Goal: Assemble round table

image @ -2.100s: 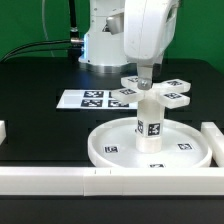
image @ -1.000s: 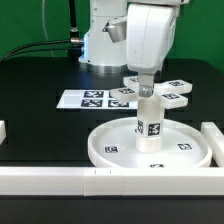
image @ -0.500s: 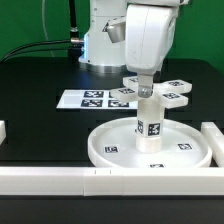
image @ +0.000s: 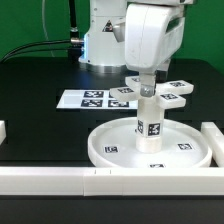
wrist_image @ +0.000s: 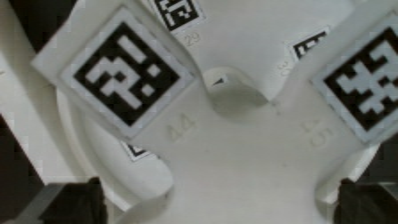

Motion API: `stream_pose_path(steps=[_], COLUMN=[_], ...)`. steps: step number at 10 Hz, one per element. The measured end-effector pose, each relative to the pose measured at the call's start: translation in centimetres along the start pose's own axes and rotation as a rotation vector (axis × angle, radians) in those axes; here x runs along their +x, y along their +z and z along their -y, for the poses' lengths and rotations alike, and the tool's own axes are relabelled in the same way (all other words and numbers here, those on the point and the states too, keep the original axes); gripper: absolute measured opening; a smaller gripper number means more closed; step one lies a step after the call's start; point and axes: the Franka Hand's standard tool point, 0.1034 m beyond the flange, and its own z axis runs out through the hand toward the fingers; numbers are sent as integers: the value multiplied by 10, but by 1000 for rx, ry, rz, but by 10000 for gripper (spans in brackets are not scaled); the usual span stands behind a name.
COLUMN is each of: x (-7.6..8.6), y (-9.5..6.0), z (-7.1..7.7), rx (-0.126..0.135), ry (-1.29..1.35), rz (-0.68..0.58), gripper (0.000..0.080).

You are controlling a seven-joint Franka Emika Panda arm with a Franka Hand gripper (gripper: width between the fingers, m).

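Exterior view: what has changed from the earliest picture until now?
The gripper moved a little above the cross piece on top of the cylinder; the piece's arms still point the same way. The disc, the cylinder and the marker board stayed in place.

A robotics lab: black table [image: 40, 115], tagged marker board [image: 95, 98], green backdrop [image: 30, 22], white boundary bars [image: 60, 180]

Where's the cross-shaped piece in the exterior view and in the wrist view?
Exterior view: the cross-shaped piece sits atop the short cylinder, right under the gripper.
Wrist view: the cross-shaped piece fills the picture, seen close from above.
Shared landmark: its square tags on the arms.
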Motion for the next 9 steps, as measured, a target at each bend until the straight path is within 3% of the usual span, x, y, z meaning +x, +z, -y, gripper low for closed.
stream_pose_path(steps=[9], x=[2], y=[-4], z=[7], rx=[4], ry=[120], rz=[0], gripper=[649])
